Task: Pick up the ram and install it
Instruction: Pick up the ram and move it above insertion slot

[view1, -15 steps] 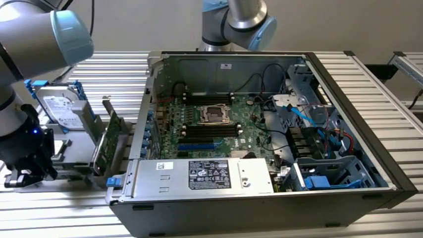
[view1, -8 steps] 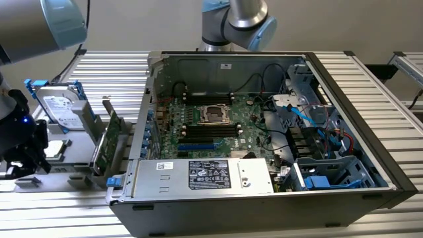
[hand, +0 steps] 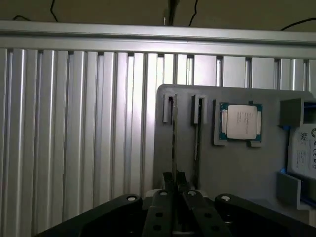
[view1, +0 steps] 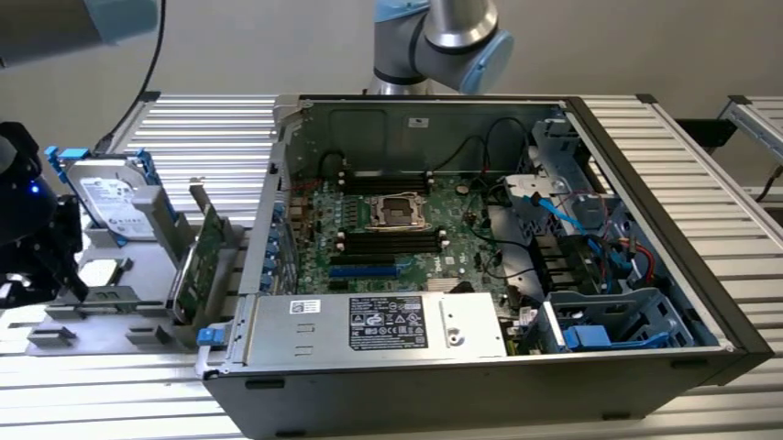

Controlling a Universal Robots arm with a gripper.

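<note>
Held on edge above a slot of the gray holder, the ram is presenting just its thin upper edge, and that edge is running straight into the gap between the fingers of the gripper. The fingers are sitting drawn in narrow, one on each face of the stick. They appear to be pinching its near end, with the stick raised out of its slot. A second thin board is standing in the neighbouring slot, just beside the ram and clear of the fingers. A processor chip is lying flat beyond it, and a hard drive is being cut off by the frame edge. The ram's chips and label are being hidden by the edge-on angle, and the exact contact at the pads is sitting in shadow. In the exterior view the gripper's dark body is hanging at the far left over the holder, partly cropped, well apart from the open computer case.
</note>
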